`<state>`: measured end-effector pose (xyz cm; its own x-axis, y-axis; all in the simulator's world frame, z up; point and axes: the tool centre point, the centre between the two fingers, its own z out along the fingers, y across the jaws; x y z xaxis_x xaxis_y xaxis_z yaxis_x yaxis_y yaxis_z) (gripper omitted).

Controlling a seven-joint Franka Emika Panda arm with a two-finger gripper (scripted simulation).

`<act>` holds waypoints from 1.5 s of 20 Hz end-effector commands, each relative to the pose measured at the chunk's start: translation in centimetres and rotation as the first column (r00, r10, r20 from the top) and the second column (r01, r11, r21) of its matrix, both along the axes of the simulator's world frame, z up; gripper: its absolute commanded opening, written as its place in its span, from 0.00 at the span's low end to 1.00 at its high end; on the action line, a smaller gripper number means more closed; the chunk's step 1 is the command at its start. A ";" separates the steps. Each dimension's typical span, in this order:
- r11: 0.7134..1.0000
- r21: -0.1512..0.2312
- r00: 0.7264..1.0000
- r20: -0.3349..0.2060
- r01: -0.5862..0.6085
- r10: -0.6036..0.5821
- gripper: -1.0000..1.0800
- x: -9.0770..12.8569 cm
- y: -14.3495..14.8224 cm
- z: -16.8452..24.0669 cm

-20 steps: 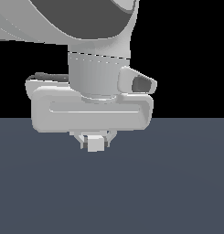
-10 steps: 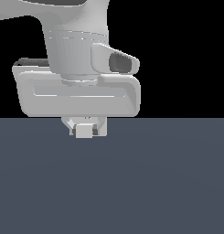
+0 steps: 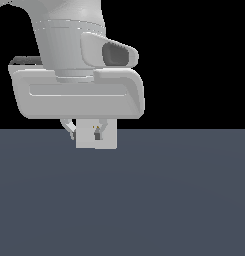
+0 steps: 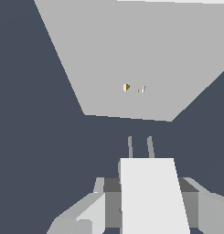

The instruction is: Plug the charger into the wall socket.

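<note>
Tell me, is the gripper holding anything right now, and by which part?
Yes: the gripper holds the charger by its two opposite sides, fingers flanking the white body. The prongs stick out free, pointing at the socket.

The claw point(image 3: 86, 131) hangs below the arm point(image 3: 69, 45) left of the centre in the exterior view, just above the table point(image 3: 144, 200); the charger point(image 4: 152, 194) sits between its fingers point(image 4: 88, 212), prongs toward the wall socket point(image 4: 136, 59); the socket stands ahead, apart from the prongs.
</note>
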<state>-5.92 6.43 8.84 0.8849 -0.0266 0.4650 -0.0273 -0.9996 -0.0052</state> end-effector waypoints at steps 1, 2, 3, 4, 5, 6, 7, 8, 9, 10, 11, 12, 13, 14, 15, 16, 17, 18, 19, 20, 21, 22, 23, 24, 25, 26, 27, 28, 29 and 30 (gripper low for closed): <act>1.000 0.000 1.000 0.000 0.019 -0.019 0.00 0.0 0.2 0.3; 1.000 0.000 1.000 0.000 0.026 -0.026 0.00 0.1 0.3 0.4; 0.999 0.000 0.999 0.000 0.032 -0.032 0.00 0.1 0.3 0.5; 0.999 0.000 0.999 -0.001 0.039 -0.039 0.00 0.1 0.4 0.6; 0.999 0.000 0.999 -0.001 0.044 -0.044 0.00 0.1 0.5 0.7; 0.999 -0.001 0.999 -0.001 0.050 -0.050 0.00 0.1 0.5 0.7; 0.999 -0.001 0.999 -0.001 0.054 -0.054 0.00 0.1 0.6 0.8; 0.998 -0.001 0.998 -0.002 0.059 -0.059 0.00 0.1 0.6 0.9; 0.998 -0.002 0.998 -0.002 0.063 -0.063 0.00 0.2 0.6 0.9; 0.998 -0.002 0.998 -0.002 0.067 -0.067 0.00 0.2 0.7 1.0; 0.998 -0.002 0.998 -0.003 0.071 -0.071 0.00 0.2 0.7 1.0; 0.997 -0.002 0.997 -0.003 0.074 -0.074 0.00 0.2 0.7 1.1; 0.997 -0.003 0.997 -0.003 0.077 -0.077 0.00 0.2 0.8 1.1; 0.997 -0.003 0.997 -0.004 0.080 -0.080 0.00 0.2 0.8 1.1; 0.997 -0.003 0.997 -0.004 0.082 -0.082 0.00 0.2 0.8 1.1; 0.996 -0.004 0.996 -0.005 0.084 -0.084 0.00 0.2 0.8 1.2; 0.996 -0.004 0.996 -0.005 0.086 -0.086 0.00 0.2 0.8 1.2; 0.996 -0.004 0.996 -0.005 0.088 -0.088 0.00 0.2 0.9 1.2; 0.996 -0.004 0.996 -0.005 0.089 -0.089 0.00 0.2 0.9 1.2; 0.996 -0.005 0.996 -0.006 0.090 -0.090 0.00 0.2 0.9 1.2; 0.996 -0.005 0.996 -0.006 0.091 -0.091 0.00 0.2 0.9 1.2; 0.996 -0.005 0.996 -0.006 0.091 -0.091 0.00 0.2 0.9 1.2; 0.996 -0.005 0.996 -0.006 0.092 -0.092 0.00 0.2 0.9 1.2; 0.996 -0.005 0.996 -0.006 0.092 -0.092 0.00 0.2 0.9 1.2; 0.996 -0.005 0.996 -0.007 0.091 -0.091 0.00 0.2 0.9 1.2; 0.996 -0.005 0.996 -0.007 0.091 -0.091 0.00 0.2 0.9 1.2; 0.996 -0.005 0.996 -0.007 0.091 -0.091 0.00 0.2 0.9 1.2; 0.996 -0.005 0.996 -0.007 0.091 -0.091 0.00 0.2 0.9 1.2; 0.996 -0.005 0.996 -0.007 0.091 -0.091 0.00 0.2 0.9 1.2; 0.996 -0.005 0.996 -0.007 0.091 -0.091 0.00 0.2 0.9 1.2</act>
